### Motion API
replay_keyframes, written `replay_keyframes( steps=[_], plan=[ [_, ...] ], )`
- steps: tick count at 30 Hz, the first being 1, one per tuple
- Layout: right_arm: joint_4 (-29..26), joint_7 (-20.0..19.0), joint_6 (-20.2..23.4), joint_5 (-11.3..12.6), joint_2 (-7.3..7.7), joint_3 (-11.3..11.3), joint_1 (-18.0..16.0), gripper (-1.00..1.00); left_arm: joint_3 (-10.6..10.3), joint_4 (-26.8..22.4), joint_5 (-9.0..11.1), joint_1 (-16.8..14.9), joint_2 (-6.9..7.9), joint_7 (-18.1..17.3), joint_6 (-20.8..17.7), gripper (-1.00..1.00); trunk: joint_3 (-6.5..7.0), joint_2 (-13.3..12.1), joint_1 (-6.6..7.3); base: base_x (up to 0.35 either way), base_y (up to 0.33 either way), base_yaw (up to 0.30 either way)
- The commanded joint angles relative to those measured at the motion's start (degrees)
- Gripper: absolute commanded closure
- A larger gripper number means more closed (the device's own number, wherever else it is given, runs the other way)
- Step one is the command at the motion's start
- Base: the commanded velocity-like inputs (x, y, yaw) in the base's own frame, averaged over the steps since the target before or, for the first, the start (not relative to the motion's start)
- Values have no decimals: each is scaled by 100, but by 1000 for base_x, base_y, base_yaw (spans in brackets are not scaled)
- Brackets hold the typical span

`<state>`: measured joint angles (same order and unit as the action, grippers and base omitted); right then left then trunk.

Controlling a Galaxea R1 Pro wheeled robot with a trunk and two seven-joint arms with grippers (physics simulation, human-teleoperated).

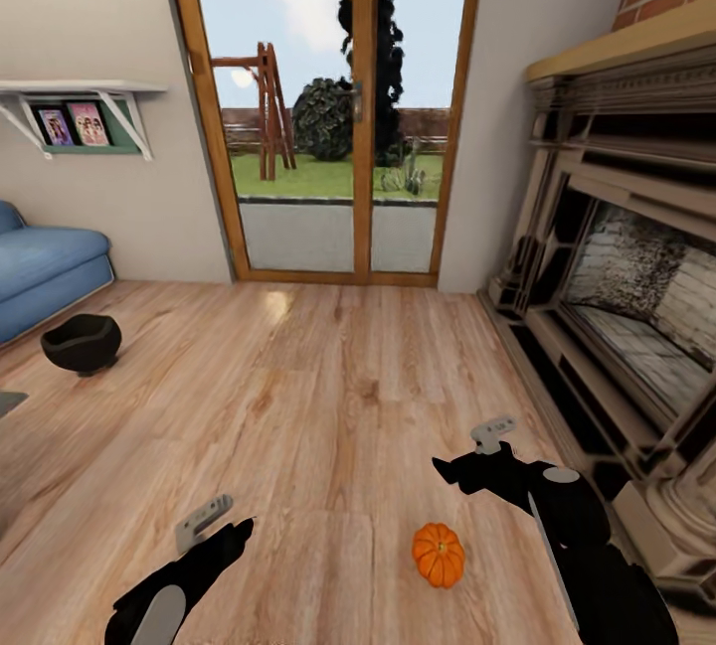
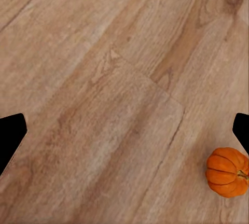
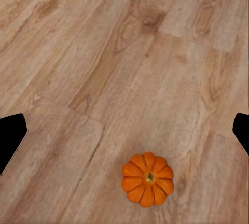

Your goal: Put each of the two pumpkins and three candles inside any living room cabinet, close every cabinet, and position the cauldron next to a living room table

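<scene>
One orange ribbed pumpkin (image 1: 439, 554) lies on the wooden floor between my two arms, nearer the right one. It also appears in the left wrist view as pumpkin (image 2: 227, 172) and in the right wrist view as pumpkin (image 3: 148, 179). My left gripper (image 1: 221, 524) hangs open over bare floor left of it. My right gripper (image 1: 472, 451) is open too, above and just beyond the pumpkin, holding nothing. The black round-bellied cauldron (image 1: 82, 342) stands on the floor far left, in front of the sofa. The candles and the cabinet are out of view.
A brick-and-stone fireplace (image 1: 617, 307) runs along the right side, close to my right arm. A blue sofa (image 1: 45, 272) sits at the left, a glass patio door (image 1: 338, 128) straight ahead. A grey corner (image 1: 8, 402) shows at the left edge; I cannot tell what it belongs to.
</scene>
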<state>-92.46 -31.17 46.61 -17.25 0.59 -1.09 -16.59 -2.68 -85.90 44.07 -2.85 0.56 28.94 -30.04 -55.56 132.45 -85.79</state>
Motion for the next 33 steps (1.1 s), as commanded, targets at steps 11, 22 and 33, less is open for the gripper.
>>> replay_keyframes(
  steps=[11,22,33],
  plan=[
    [-9,-56,15,-59,1,-11,-3,-100,-15,-5,55,-5,5,59,-2,-100,-5,2,1,65,44,300],
    [-9,-56,15,-53,25,-14,-3,-100,-22,-5,49,-5,5,59,-2,-100,-5,2,1,242,177,300],
    [-9,-58,15,-52,28,-14,-3,-100,-22,-3,36,-5,-3,59,0,-100,-5,2,1,262,187,300]
  ],
)
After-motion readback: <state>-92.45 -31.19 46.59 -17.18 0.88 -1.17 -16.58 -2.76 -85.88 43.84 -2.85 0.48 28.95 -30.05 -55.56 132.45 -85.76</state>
